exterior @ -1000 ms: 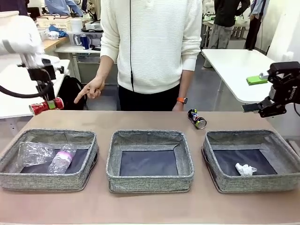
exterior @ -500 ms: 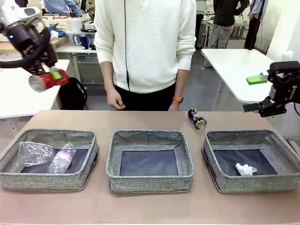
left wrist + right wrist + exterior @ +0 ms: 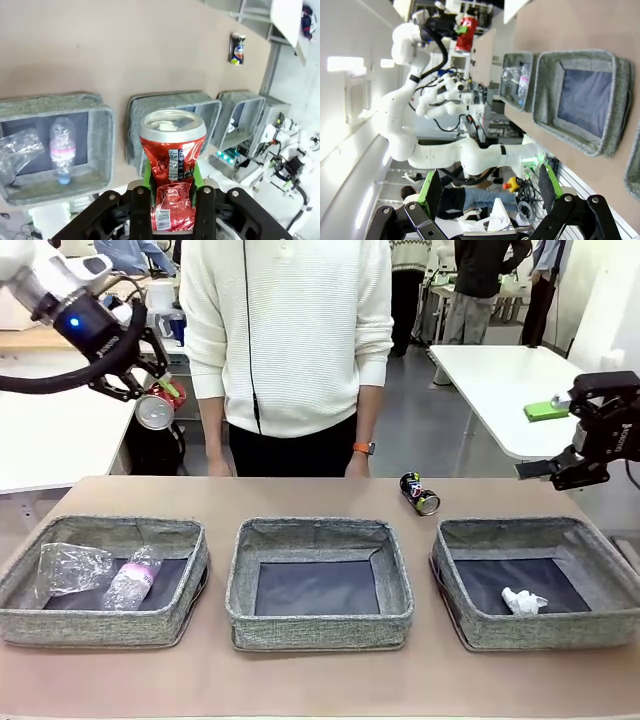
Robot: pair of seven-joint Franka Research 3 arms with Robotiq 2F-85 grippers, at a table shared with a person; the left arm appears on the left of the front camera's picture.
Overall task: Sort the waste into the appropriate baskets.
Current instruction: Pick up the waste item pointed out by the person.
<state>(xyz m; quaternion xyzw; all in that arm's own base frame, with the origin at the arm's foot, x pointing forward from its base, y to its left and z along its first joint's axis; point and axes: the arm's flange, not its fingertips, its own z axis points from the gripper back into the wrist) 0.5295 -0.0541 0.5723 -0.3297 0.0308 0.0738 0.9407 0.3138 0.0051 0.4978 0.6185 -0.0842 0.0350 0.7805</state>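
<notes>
Red metal can [image 3: 172, 142], crumpled at base, clamped in left pincer [image 3: 171, 174].

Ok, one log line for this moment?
left gripper: shut on red can, aloft | right gripper: open | dark can: on table | bottle, clear bag: left bin | wad: right bin

Robotics lab: white robot arm [image 3: 25, 270] beside a brown desk [image 3: 320, 680], white work tables [image 3: 490, 380] behind, loose cable bundles [image 3: 525, 197] nearby, other people [image 3: 480, 270] standing at far stations.
</notes>
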